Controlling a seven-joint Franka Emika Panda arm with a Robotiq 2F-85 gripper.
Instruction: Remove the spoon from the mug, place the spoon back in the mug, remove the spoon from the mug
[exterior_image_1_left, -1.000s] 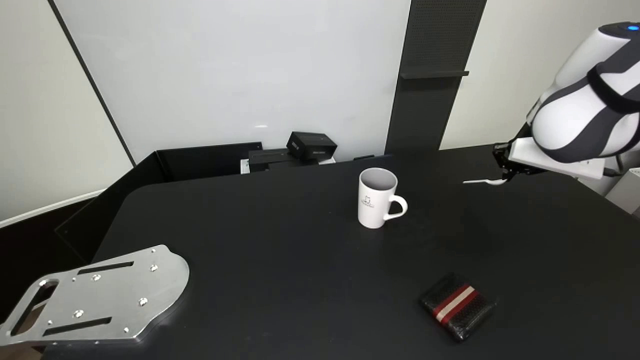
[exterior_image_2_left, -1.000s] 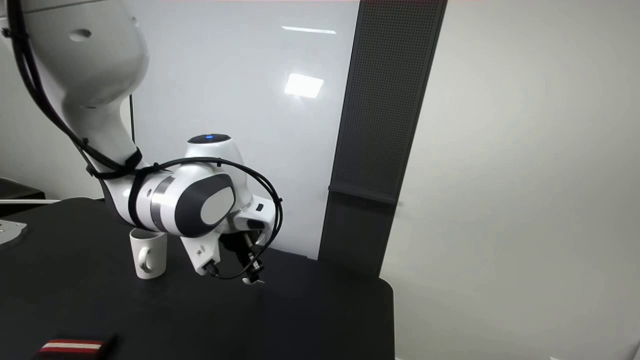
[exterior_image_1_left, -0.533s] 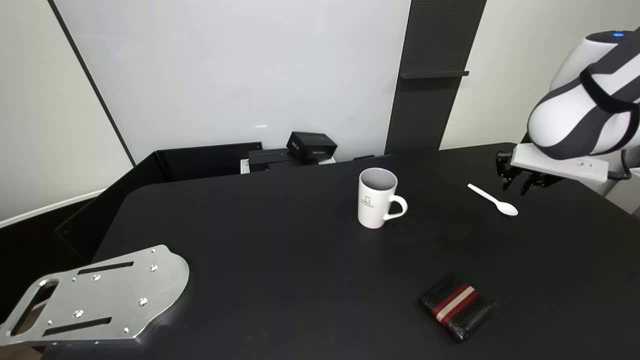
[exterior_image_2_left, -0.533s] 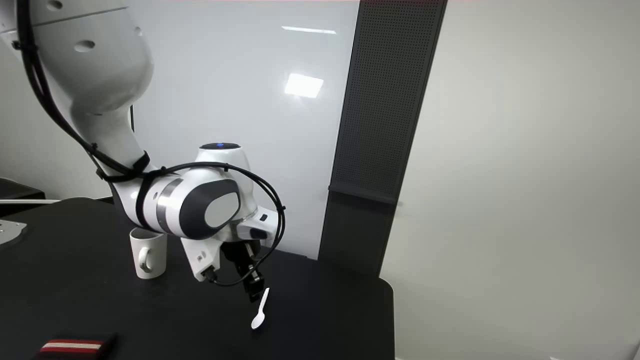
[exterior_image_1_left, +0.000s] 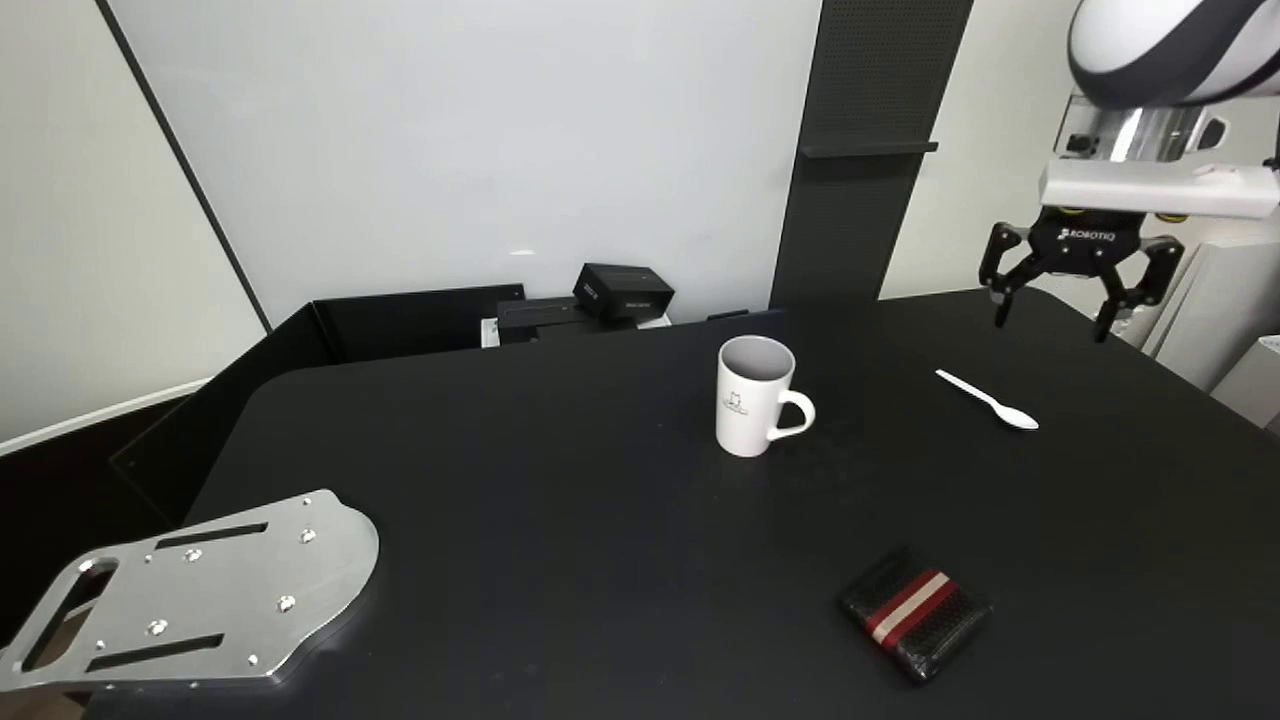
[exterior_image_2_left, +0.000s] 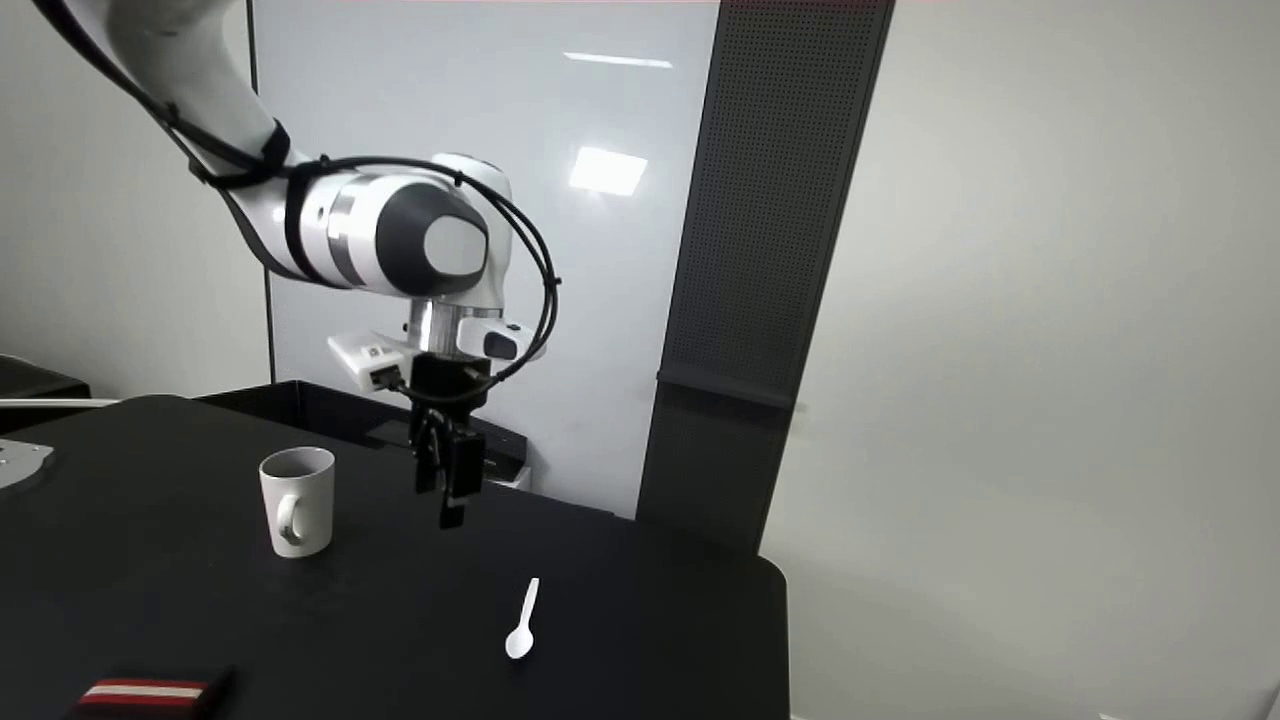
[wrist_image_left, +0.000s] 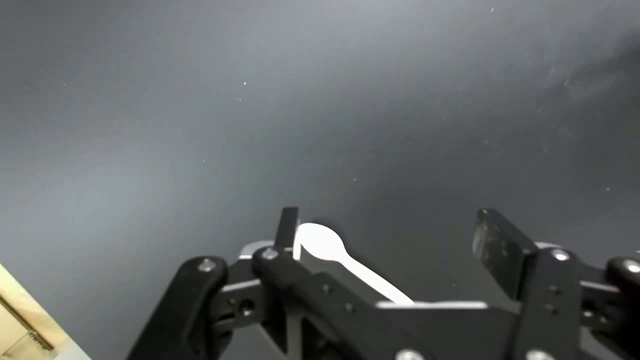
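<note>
In an exterior view, your tool (exterior_image_1_left: 1052, 321) hangs spread and unladen; the white spoon (exterior_image_1_left: 998, 406) lies below on the worktop (exterior_image_1_left: 560, 520), apart from the mug (exterior_image_1_left: 748, 405). In the wrist view, the spoon's long axis slants across your closing line.

A matte-black tabletop (exterior_image_1_left: 560, 560) is shown in both exterior views. In an exterior view, a slotted silver metal plate (exterior_image_1_left: 240, 580) with a rounded end is seen at the tabletop's edge, and a flat, black, roughly square object (exterior_image_1_left: 915, 612), crossed by a red-and-cream stripe, is set well apart from it. Beyond the far edge, a black box (exterior_image_1_left: 625, 292) with pale lettering is stacked on lower dark boxes (exterior_image_1_left: 545, 313). A glossy white wall panel (exterior_image_1_left: 450, 150) is bordered by a dark perforated strip (exterior_image_1_left: 885, 80) with a narrow ledge (exterior_image_1_left: 868, 150).
</note>
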